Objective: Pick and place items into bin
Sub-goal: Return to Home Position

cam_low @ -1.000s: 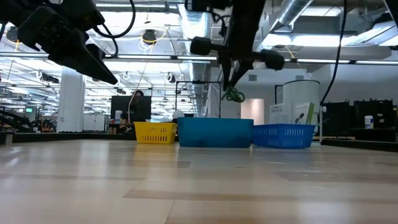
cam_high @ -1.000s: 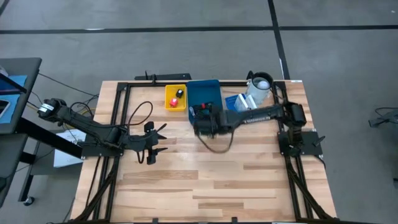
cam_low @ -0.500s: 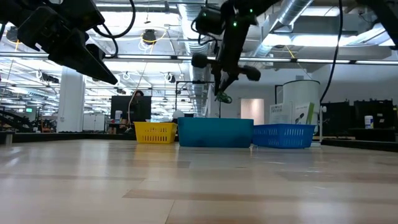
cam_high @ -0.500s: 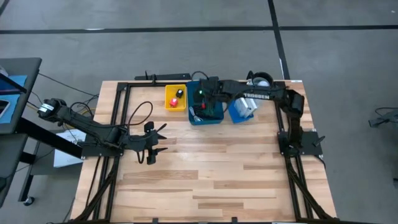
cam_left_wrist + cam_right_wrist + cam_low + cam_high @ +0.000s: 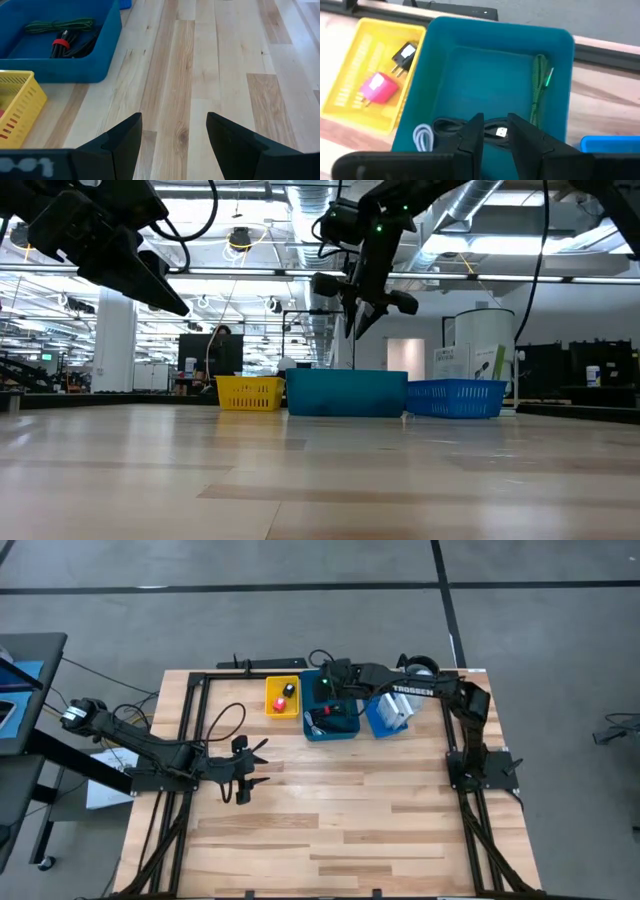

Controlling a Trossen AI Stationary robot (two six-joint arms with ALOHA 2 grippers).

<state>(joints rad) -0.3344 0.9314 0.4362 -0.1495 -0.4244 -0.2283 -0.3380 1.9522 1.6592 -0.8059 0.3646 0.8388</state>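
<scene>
— High view first: right gripper (image 5: 330,698) hanging over the blue bin (image 5: 330,735) at the far edge of the table (image 5: 330,830). Holding anything?

— Nothing. By the right wrist view, fingers (image 5: 472,132) parted by a narrow gap, empty, directly above the bin's inside.

— And the left gripper (image 5: 257,762)?

— Waiting above the left side of the boards, well apart from the bin. Jaws spread wide, empty.

— Step in hand, then?

— Judged as the return home after a drop, not yet pulled back. Calls for rising clear of the bin wall before swinging away, with care for the white cup (image 5: 420,668) and the perforated blue basket (image 5: 385,724) just beside.

— Contents?

— In the blue bin: green cable (image 5: 539,82) along one wall, black cable (image 5: 451,124) coiled at the opposite end, pale cable (image 5: 422,136) looped next to it. In the yellow basket (image 5: 345,95): black plug (image 5: 404,54) and pink plug (image 5: 377,86), side by side. In the perforated basket: something white, too small to name.

— Anything left to pick?

— Hard to say for certain. No loose item spotted on the boards, so probably finished.
</scene>
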